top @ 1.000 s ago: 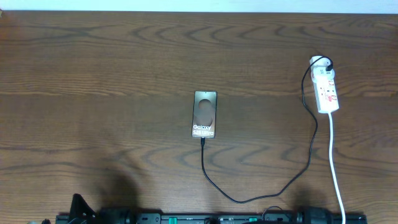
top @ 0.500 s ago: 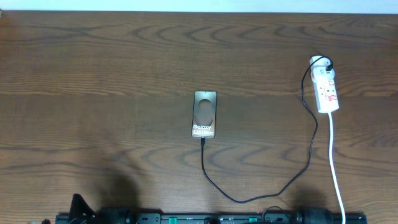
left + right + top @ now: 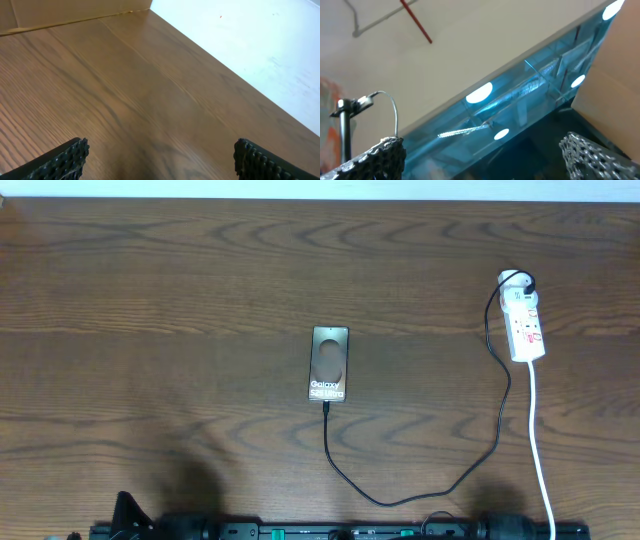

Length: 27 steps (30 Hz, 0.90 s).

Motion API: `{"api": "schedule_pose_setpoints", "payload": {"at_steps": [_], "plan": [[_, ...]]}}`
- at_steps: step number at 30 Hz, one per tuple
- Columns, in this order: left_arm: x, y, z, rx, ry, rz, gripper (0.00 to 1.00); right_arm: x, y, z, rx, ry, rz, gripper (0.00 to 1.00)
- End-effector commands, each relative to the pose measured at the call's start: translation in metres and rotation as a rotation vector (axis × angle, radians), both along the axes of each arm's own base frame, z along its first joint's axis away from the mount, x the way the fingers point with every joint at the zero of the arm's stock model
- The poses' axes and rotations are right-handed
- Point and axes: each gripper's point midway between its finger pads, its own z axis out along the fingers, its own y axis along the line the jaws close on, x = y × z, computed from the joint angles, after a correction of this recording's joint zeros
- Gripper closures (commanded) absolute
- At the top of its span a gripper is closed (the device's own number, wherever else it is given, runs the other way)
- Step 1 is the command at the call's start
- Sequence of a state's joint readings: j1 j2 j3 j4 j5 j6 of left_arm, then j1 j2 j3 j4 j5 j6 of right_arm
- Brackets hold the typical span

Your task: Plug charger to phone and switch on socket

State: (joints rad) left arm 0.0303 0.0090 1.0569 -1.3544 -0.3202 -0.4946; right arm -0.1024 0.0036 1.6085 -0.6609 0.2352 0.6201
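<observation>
Overhead: dark wood table (image 3: pixel 150 300). The phone (image 3: pixel 329 364) lies flat near the middle, screen up, long side running away from the arms, with a pale oval and white lettering showing. The charger (image 3: pixel 497 430) is a thin black cable. Its tip meets the phone's near short edge; I cannot tell whether it is fully seated. From there it drops toward the near edge, loops right, then climbs to a black plug (image 3: pixel 527 281) at the far end of the socket (image 3: pixel 524 320). The socket is a white strip well to the right of the phone, close to the far right of the table. It has small red marks on its face, too small to read the switch position. The thick white cord (image 3: pixel 540 450) leaves the strip's near end and runs to the near edge, beside the black cable but apart from it. The cable loop lies between the phone and the dark arm bases (image 3: pixel 330 531) along the near edge.

Left wrist: left gripper (image 3: pixel 160 160) is released. Its ribbed fingertips (image 3: pixel 65 157) are spread wide with only bare wood between them. A pale floor (image 3: pixel 260 45) lies past the table edge.

Right wrist: right gripper (image 3: pixel 482 155) is likewise spread, holding nothing and tilted off the table. It faces a pale wall (image 3: pixel 485 30), a blue-lit glass panel (image 3: pixel 520 110), a red rod (image 3: pixel 417 22) and a metal stand (image 3: pixel 345 130).
</observation>
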Motion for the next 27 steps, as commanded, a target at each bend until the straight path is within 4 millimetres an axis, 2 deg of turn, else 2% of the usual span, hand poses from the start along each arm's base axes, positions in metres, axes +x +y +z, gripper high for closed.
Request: {"api": "schedule_pose_setpoints", "payload": {"at_steps": [1, 4, 6, 11, 14, 18, 22, 27], "plan": [[-0.002, 0.002, 0.001, 0.005, -0.008, 0.016, 0.06, 0.026, -0.006, -0.002, 0.056, 0.027, 0.048, 0.01], [-0.002, 0.002, 0.001, 0.005, -0.008, 0.016, 0.06, 0.054, -0.004, -0.008, 0.069, 0.078, 0.096, 0.01], [-0.002, 0.002, 0.001, 0.005, -0.008, 0.016, 0.06, 0.084, 0.001, -0.021, 0.047, 0.173, 0.126, 0.01], [-0.002, 0.002, 0.001, 0.005, -0.008, 0.016, 0.06, 0.18, -0.004, -0.073, 0.072, 0.43, 0.142, 0.01], [-0.002, 0.002, 0.001, 0.005, -0.008, 0.016, 0.06, 0.222, -0.017, -0.108, 0.123, 0.548, 0.1, 0.01], [-0.002, 0.002, 0.001, 0.005, -0.008, 0.016, 0.06, 0.257, -0.029, -0.153, 0.175, 0.687, 0.048, 0.01], [-0.002, 0.002, 0.001, 0.005, -0.008, 0.016, 0.06, 0.276, -0.044, -0.183, 0.232, 0.756, -0.018, 0.01], [-0.002, 0.002, 0.001, 0.005, -0.008, 0.016, 0.06, 0.308, -0.046, -0.22, 0.235, 0.839, -0.021, 0.01]]}}
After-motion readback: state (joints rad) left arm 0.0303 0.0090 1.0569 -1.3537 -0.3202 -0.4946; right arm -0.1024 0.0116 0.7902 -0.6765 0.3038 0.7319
